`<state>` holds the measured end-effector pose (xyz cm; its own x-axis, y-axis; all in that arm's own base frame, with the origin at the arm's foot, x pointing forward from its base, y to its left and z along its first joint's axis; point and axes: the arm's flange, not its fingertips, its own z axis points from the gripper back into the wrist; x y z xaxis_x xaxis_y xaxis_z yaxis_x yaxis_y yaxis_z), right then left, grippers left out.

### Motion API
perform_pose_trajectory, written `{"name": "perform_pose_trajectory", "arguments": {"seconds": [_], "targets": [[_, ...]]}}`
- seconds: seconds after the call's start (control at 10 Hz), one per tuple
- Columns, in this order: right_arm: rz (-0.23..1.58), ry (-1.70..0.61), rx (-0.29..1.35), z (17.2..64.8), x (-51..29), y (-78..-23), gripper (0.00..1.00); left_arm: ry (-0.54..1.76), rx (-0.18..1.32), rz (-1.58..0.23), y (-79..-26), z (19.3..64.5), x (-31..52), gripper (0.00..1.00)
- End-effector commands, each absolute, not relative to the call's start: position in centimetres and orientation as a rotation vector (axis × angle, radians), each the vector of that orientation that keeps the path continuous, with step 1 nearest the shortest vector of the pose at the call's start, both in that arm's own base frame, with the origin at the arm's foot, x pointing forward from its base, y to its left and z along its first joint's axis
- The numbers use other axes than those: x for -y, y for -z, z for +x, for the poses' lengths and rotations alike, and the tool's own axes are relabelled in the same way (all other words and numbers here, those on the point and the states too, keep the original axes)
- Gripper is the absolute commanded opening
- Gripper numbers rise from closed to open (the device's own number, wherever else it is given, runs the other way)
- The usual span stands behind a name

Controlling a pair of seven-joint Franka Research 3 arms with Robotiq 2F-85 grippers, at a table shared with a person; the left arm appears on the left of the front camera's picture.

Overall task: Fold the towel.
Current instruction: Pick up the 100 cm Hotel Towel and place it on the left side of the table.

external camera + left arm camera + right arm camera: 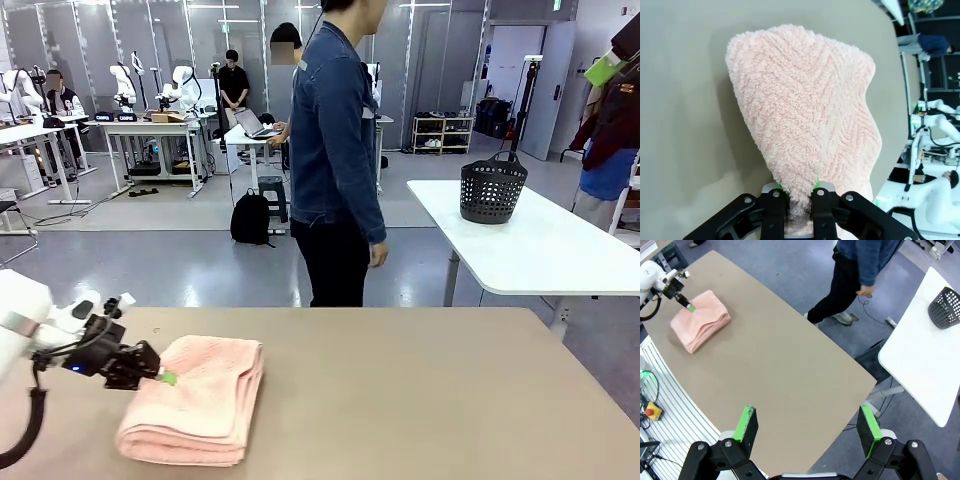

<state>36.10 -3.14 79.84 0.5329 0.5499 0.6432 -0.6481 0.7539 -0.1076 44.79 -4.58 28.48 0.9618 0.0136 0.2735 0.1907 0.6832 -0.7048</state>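
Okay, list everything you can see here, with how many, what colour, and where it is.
towel: one, salmon pink, folded in layers, on the near left part of the table
table: one, tan, in front of the robot
basket: one, black, perforated, on the side table
side table: one, white, far right
person: one, blue denim jacket and black trousers, standing at the far side of the tan table
left claw: one, black with green pads, shut on the towel's edge
right claw: one, black with green pads, open, high above the tan table
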Motion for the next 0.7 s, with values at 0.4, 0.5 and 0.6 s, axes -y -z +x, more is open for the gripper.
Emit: {"name": "perform_pose_trajectory", "arguments": {"seconds": [0.4,0.5,0.6], "targets": [[0.152,-0.716,0.701,36.1,3.2,-79.9,1.00,0.166,0.269,-0.817,-29.7,46.2,-7.1,0.00],[0.152,-0.716,0.701,36.1,3.2,-79.9,1.00,0.166,0.270,-0.810,-29.9,46.5,-8.7,0.00],[0.152,-0.716,0.701,36.1,3.2,-79.9,1.00,0.172,0.276,-0.804,-30.1,46.9,-10.6,0.00]]}}
